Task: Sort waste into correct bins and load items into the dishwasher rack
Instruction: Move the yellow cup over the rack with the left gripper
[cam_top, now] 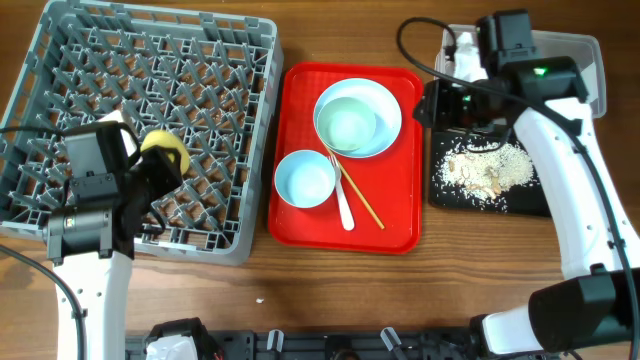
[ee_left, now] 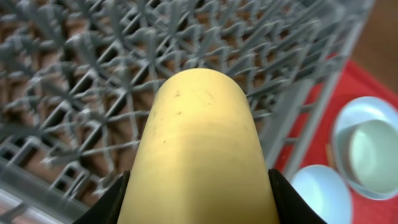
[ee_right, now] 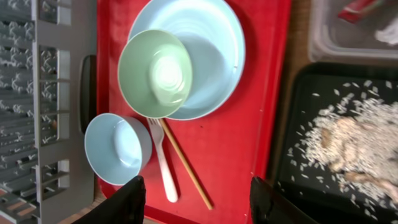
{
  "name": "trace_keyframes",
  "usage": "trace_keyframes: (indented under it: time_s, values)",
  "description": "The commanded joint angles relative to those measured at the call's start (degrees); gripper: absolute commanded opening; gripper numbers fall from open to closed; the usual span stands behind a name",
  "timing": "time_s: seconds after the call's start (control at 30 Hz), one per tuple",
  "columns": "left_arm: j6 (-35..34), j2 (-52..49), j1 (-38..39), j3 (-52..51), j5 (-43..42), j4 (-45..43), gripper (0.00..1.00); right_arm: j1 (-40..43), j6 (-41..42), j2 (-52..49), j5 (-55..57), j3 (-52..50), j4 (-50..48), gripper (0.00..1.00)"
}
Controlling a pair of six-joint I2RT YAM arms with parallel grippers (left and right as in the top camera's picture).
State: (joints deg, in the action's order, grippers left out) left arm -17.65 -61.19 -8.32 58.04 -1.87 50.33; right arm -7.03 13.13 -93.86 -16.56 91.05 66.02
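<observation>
Gripping the yellow cup (cam_top: 163, 150), the left hand (cam_top: 158, 172) has both fingers clamped on its sides. The cup hangs over the dishwasher rack (cam_top: 245, 200), pegs right beneath it; whether it touches them, I cannot tell. Off to that hand's right, a red tray (cam_top: 395, 200) on the worktop (cam_top: 330, 290) carries the light blue plate (cam_top: 385, 105) with a mint bowl (cam_top: 347, 125) in it. A second bowl (cam_top: 304, 179), the fork (cam_top: 343, 205) and the chopsticks (cam_top: 365, 205) lie alongside. Over to the right hand (ee_right: 202, 202): fingers apart, gripping nothing, above the red tray's edge. Beside it the black tray (cam_top: 450, 195) holds the food scraps (cam_top: 490, 168), and the clear tub (cam_top: 585, 60) shows the red wrapper (ee_right: 356, 9).
</observation>
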Motion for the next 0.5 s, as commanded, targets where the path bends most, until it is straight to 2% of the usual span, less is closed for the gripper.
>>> trace_keyframes:
  time_s: [0.0, 0.47]
  values:
    - [0.7, -1.0, -0.9, 0.5, 3.7, 2.8, 0.06, 0.4, -1.1, 0.5, 1.2, 0.8, 0.6, 0.55]
    - [0.5, -11.8, -0.9, 0.5, 7.6, 4.3, 0.06, 0.4, -1.0, 0.5, 1.1, 0.8, 0.9, 0.55]
